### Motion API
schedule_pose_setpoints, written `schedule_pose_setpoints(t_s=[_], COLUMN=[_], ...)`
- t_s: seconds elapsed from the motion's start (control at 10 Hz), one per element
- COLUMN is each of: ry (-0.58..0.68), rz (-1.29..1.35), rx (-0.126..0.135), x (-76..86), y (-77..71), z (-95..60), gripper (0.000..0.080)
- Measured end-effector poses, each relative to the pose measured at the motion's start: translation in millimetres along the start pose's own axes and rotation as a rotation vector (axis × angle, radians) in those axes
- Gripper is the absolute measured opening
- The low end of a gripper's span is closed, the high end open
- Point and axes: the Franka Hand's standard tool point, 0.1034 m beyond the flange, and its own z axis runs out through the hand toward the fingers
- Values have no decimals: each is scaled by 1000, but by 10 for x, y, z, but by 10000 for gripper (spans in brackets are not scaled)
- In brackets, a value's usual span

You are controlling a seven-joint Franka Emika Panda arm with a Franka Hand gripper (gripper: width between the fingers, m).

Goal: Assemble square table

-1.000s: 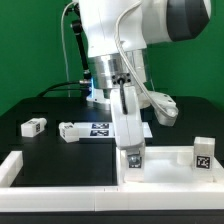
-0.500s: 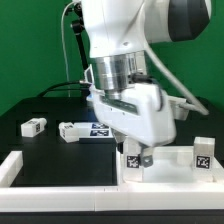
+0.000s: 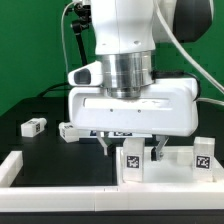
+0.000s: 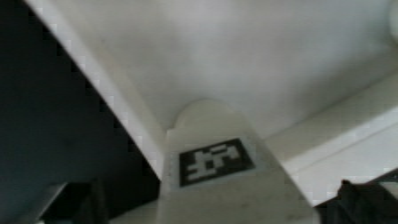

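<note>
Exterior view, left to right.

- First loose leg and second loose leg lie on the black table, at about 9 o'clock from the gripper and well apart from it.
- Marker board: only a strip shows, the rest is hidden behind the hand.
- Gripper: jaws spread wide, pinching nothing. The fingers hang at 9 and 3 o'clock of the upright leg, with a gap visible on each side.
- Upright leg stands tag-forward on the tabletop, near its left edge.
- Tabletop lies at 5 o'clock in the picture, against the border bar.
- Corner leg stands at 3 o'clock of the upright leg, clear of the frame edge.

Wrist view: upright leg directly below, tabletop beside it.

Judged step: the second leg is still being screwed in and is free of the jaws. Next move likely closes the jaws on the upright leg again to turn it further.

Not determinable: whether the upright leg is fully seated, as its base joint is too small to read. Tabletop's far side shows below the hand.
</note>
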Motion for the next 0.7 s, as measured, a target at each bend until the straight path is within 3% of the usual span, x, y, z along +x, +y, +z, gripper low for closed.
schedule_pose_setpoints(t_s=[0.2,0.3,0.4,0.5,0.7], ry=[0,0,0,0,0], rz=[18,21,86,106,106], rx=[1,1,2,2,2], x=[6,7,5,5,5], y=[8,11,8,8,8], z=[0,0,1,2,2], gripper=[649,542,542,328,288])
